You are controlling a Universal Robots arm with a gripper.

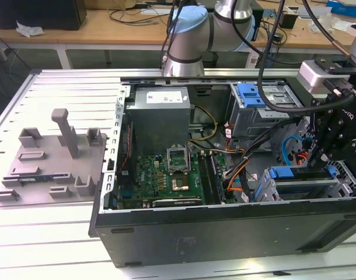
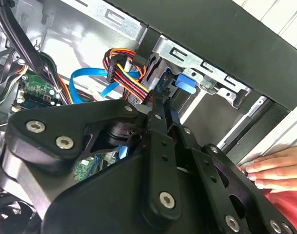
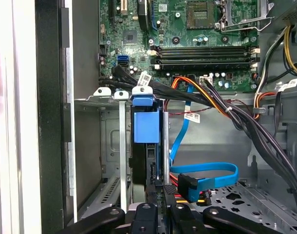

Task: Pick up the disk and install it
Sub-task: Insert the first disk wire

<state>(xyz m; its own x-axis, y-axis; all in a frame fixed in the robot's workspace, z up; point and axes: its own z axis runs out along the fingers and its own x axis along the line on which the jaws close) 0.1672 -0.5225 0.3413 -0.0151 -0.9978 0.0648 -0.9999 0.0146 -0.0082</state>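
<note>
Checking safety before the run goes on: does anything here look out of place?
Yes. In the second wrist view, a person's hand rests beside the computer case, close to the gripper, which is down by the drive cage.

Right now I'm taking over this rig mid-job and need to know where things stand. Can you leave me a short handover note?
Gripper: down inside the computer case, at the drive cage, close up against the disk's edge. Its grip state cannot be told.
Disk: edge-on in a slot of the cage, with its blue front showing in the first wrist view.
Done: the disk has been picked up and brought into the cage slot.
Left: full seating is not confirmed, and the gripper is not yet clear of the disk.
Watch out: a person's hand rests just outside the case wall.
</note>
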